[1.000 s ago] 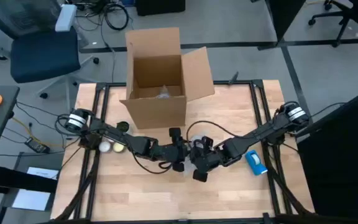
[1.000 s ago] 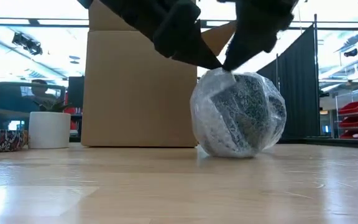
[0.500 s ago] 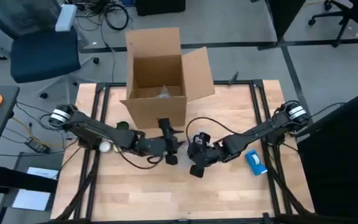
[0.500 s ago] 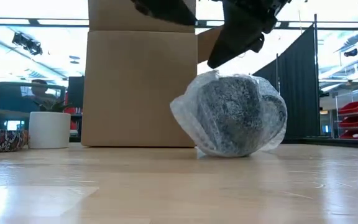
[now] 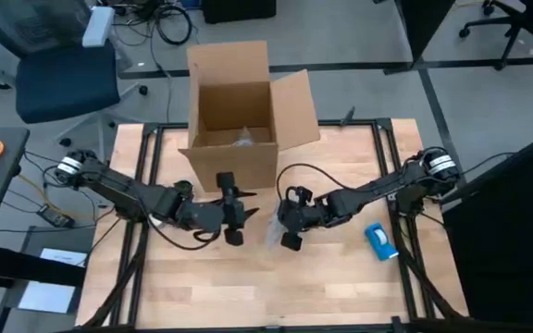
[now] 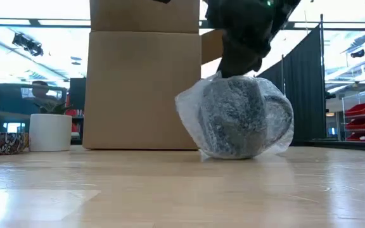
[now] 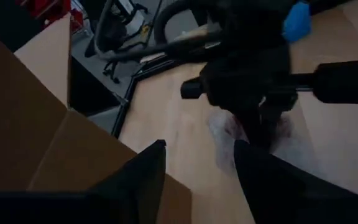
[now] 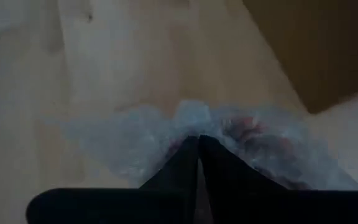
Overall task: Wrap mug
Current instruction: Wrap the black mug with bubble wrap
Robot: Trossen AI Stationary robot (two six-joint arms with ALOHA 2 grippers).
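The mug [image 6: 236,117] stands upright on the table, swathed in clear bubble wrap [image 5: 271,231]; a little red shows through the wrap [image 8: 248,126]. My right gripper [image 6: 228,71] is shut and comes down on the top of the bundle. My left gripper [image 7: 197,167] is open and hangs to the left of the bundle [image 7: 253,137], a short way off, near the cardboard box's front wall. In the high view it [image 5: 232,222] touches nothing. My right gripper touches the top of the bubble wrap [image 8: 194,121] over the mug with its shut fingertips [image 6: 224,76], coming from above and slanting from the table's right. I cannot tell whether any film is caught between the fingers. The wrapped mug rests on the table.
An open cardboard box [image 5: 234,129] stands just behind the bundle at the table's far edge. A blue object [image 5: 380,240] lies to the right. A white pot [image 6: 49,132] stands at the left. Bare wood [image 5: 340,287] stretches along the near side.
My left gripper has let go of the top of the wrap and drawn back toward the table's left edge. The wrap's left side has sprung outward and loosened. My right gripper rose briefly, then came back down onto the top of the bundle.
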